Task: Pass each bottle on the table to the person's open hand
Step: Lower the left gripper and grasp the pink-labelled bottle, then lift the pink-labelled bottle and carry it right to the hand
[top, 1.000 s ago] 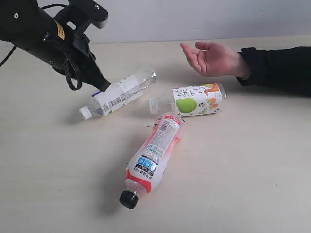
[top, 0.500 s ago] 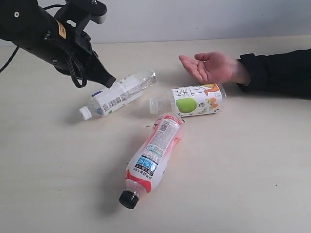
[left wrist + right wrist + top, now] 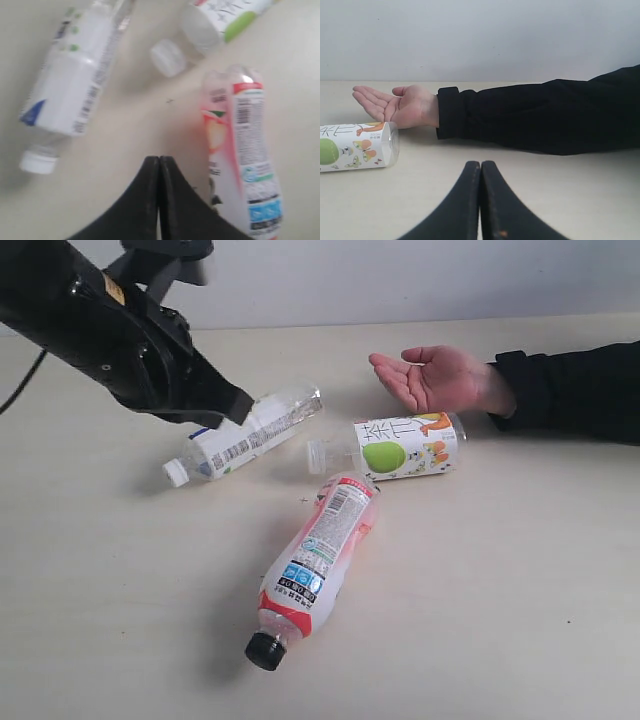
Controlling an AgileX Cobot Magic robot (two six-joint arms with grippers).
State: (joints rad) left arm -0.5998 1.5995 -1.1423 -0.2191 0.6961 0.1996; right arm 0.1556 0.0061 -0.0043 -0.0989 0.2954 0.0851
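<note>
The middle of the table (image 3: 520,570) is taken up by three lying bottles: the white-capped bottle (image 3: 245,435), the short apple-label bottle (image 3: 400,445) and the red-label bottle (image 3: 315,555). The red-label bottle's base is set just beside the short apple-label bottle's neck, so hardly any gap is offered there. A narrow strip of bare table is seen between the white-capped bottle and the short one's cap. The far right is blocked by the person's hand (image 3: 440,375) and black sleeve (image 3: 570,390). Room over the white-capped bottle is taken by the left gripper (image 3: 235,405). Wide bare tabletop is found along the near edge and the near right
</note>
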